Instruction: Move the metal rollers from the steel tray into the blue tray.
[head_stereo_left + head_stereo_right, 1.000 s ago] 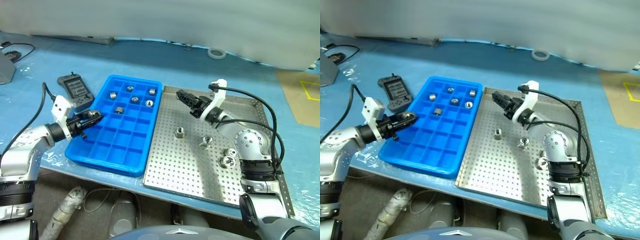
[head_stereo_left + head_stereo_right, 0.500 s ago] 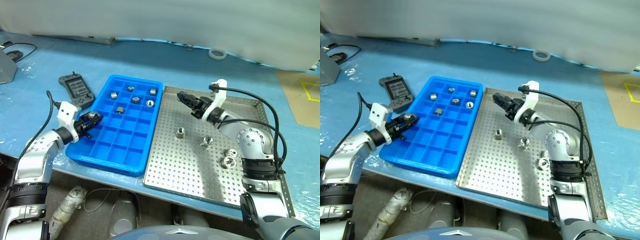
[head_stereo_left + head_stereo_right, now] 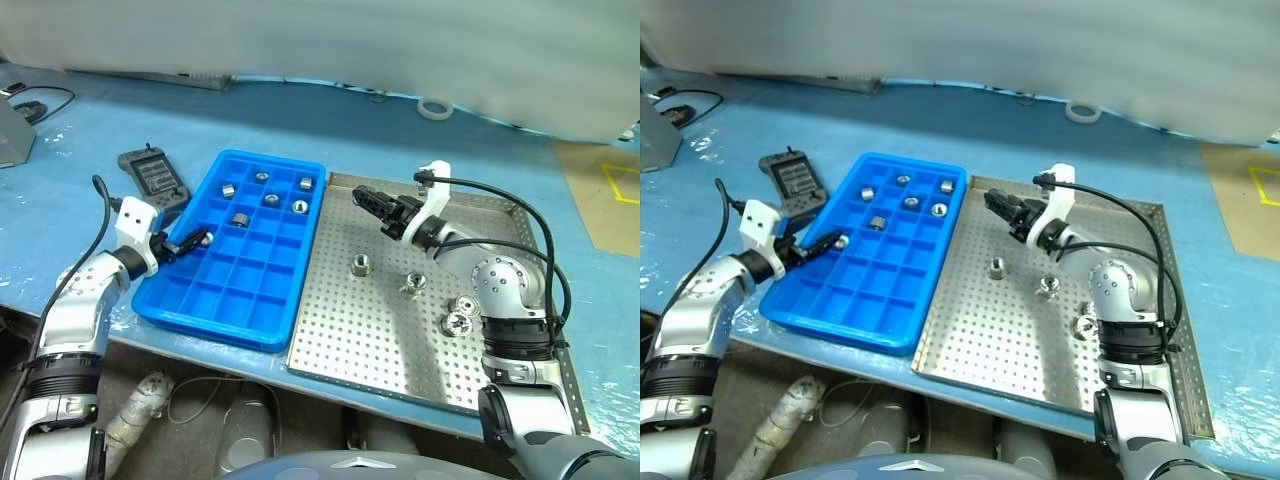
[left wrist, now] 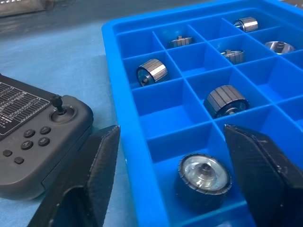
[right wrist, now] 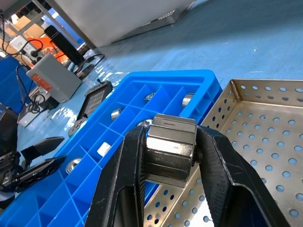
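Observation:
The blue tray (image 3: pixel 216 325) lies left of the steel tray (image 3: pixel 380 340). My left gripper (image 3: pixel 190 241) hovers open at the blue tray's left edge, and a metal roller (image 4: pixel 204 173) lies loose in the compartment between its fingers. Several more rollers sit in the far compartments, among them one at the far left (image 3: pixel 227 190) and another a row nearer (image 3: pixel 239 219). My right gripper (image 3: pixel 373 200) hangs over the steel tray's far left corner, shut on a roller (image 5: pixel 171 149). Loose rollers remain on the steel tray: one (image 3: pixel 360 265), another (image 3: pixel 413 283) and a pair (image 3: pixel 459 320).
A dark handheld controller (image 3: pixel 152 178) lies just left of the blue tray, close to my left gripper. A white tape ring (image 3: pixel 433 107) sits at the back. A grey box (image 3: pixel 10 135) with cables stands at the far left. The table's front edge runs just below both trays.
My left gripper has opened and let its roller drop into a compartment in the blue tray's left column. The right gripper has held still with its roller.

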